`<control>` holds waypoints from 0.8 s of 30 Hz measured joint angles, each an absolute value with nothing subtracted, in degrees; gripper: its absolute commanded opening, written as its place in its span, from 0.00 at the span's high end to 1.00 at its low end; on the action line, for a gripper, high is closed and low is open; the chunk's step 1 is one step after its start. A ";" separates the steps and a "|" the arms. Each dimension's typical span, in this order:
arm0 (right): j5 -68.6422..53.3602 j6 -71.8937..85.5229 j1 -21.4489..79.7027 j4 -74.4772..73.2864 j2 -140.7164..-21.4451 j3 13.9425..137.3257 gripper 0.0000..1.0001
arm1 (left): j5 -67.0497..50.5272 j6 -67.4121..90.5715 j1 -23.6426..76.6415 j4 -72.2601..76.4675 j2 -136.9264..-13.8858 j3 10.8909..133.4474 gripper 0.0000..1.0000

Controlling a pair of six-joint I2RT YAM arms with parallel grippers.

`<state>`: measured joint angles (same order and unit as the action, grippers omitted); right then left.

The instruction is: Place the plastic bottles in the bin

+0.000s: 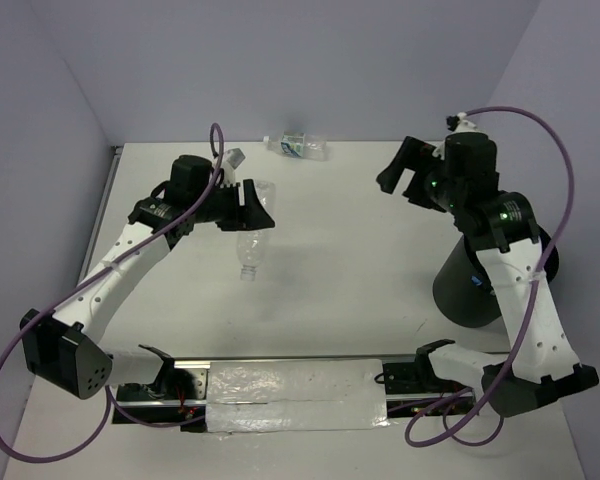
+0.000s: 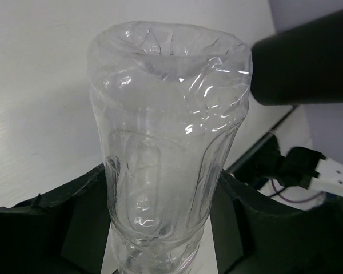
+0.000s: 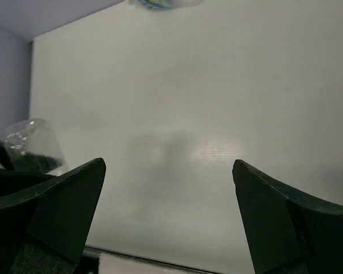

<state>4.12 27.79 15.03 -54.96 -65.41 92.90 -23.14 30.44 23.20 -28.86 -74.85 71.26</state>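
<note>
My left gripper (image 1: 250, 205) is shut on a clear crinkled bottle (image 1: 264, 200) and holds it above the table; in the left wrist view the bottle (image 2: 166, 125) fills the space between the fingers (image 2: 80, 222), base end towards the camera. Its neck end hangs down below the gripper. A labelled bottle (image 1: 298, 146) lies at the back edge and shows at the top of the right wrist view (image 3: 163, 3). The black bin (image 1: 468, 285) stands at the right, under my right arm. My right gripper (image 1: 405, 175) is open and empty, raised over the table (image 3: 168, 171).
A small greyish object (image 1: 235, 157) shows partly behind my left wrist; I cannot tell what it is. A black rail with a white plastic-covered plate (image 1: 295, 395) runs along the near edge. Grey walls close the left, back and right sides.
</note>
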 measured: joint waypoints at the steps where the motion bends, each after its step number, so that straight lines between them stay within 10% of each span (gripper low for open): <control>1: 2.42 28.75 16.19 -54.15 -65.82 91.81 0.00 | -24.21 30.50 23.20 -28.40 -74.76 71.37 0.44; 24: -9.91 41.52 34.65 -38.22 -82.63 91.90 0.00 | -41.93 34.98 22.90 -20.34 -74.74 70.67 0.45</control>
